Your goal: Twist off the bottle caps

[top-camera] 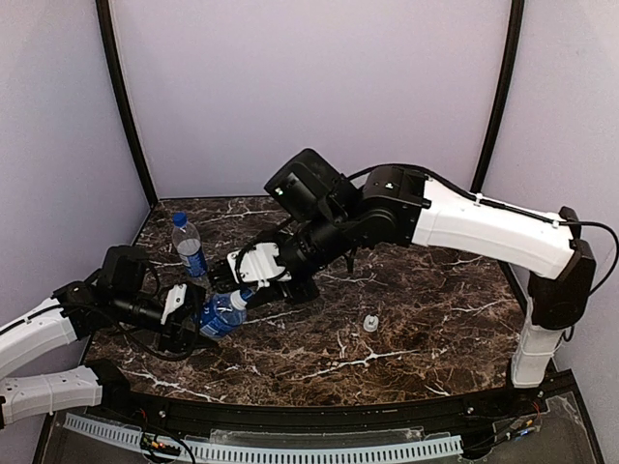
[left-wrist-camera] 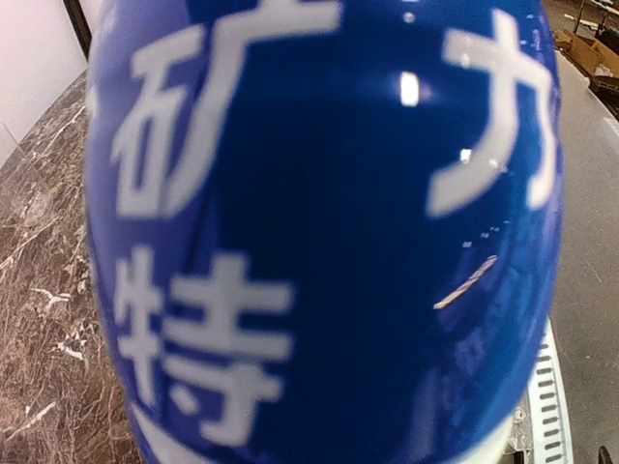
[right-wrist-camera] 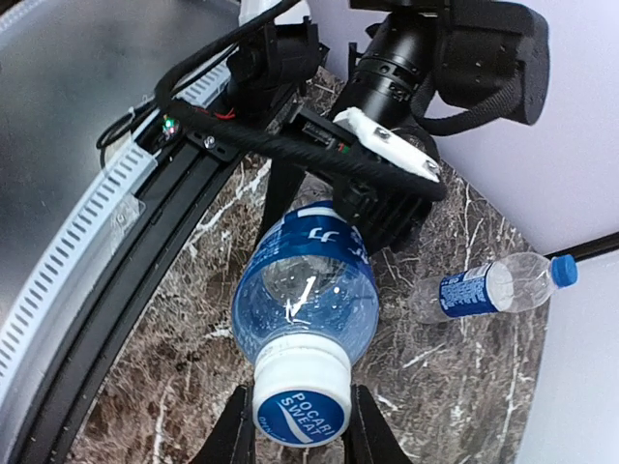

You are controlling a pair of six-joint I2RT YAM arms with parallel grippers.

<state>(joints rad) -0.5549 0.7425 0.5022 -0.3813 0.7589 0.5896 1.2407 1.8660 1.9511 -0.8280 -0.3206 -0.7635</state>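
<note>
Our left jaws grip the bottle (top-camera: 221,315), its long axis pointing the cap (right-wrist-camera: 302,403) straight into our right jaws, which pinch it on both sides.

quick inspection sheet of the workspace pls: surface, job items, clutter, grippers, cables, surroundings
surface: dark marble-patterned tabletop, no spills seen
job's things: clear plastic bottle with blue label held sideways, white printed screw cap still on; second blue-labelled bottle upright, blue cap on; small pale round cap loose on the tabletop
clutter: nothing seen
grippers: left gripper shut on the bottle body; right gripper shut on its cap
cables: black sheathed cable along the left arm
surroundings: plain lilac walls
</note>
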